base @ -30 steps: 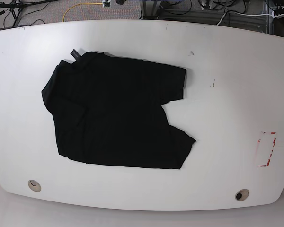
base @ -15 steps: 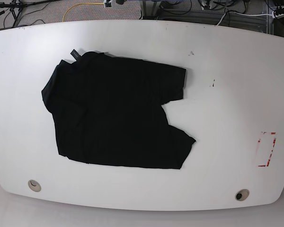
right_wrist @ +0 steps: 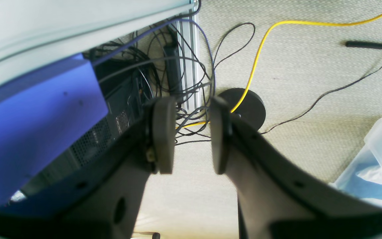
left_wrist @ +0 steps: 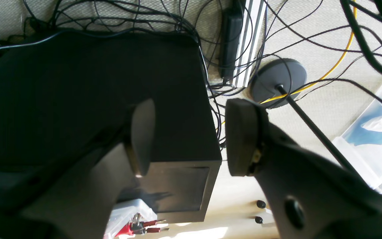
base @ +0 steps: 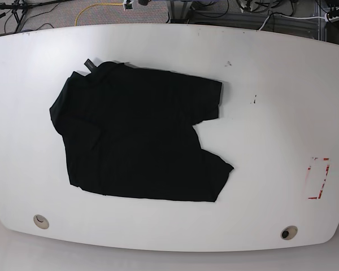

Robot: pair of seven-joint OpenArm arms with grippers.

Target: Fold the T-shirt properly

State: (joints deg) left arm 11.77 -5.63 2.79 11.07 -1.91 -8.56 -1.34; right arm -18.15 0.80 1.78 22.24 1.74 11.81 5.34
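Note:
The black T-shirt (base: 138, 137) lies spread on the white table (base: 271, 101), left of centre in the base view, partly folded with one sleeve pointing right. No arm shows in the base view. My left gripper (left_wrist: 189, 136) is open and empty, off the table, over a black box on the floor. My right gripper (right_wrist: 187, 134) is open and empty, also off the table, over carpet and cables. The T-shirt does not show in either wrist view.
A red-marked rectangle (base: 318, 178) sits near the table's right edge. Two round holes (base: 288, 232) (base: 40, 221) lie near the front edge. Below the wrists are a black box (left_wrist: 88, 96), cables, a yellow cable (right_wrist: 277, 25) and clear plastic bins (left_wrist: 373, 132).

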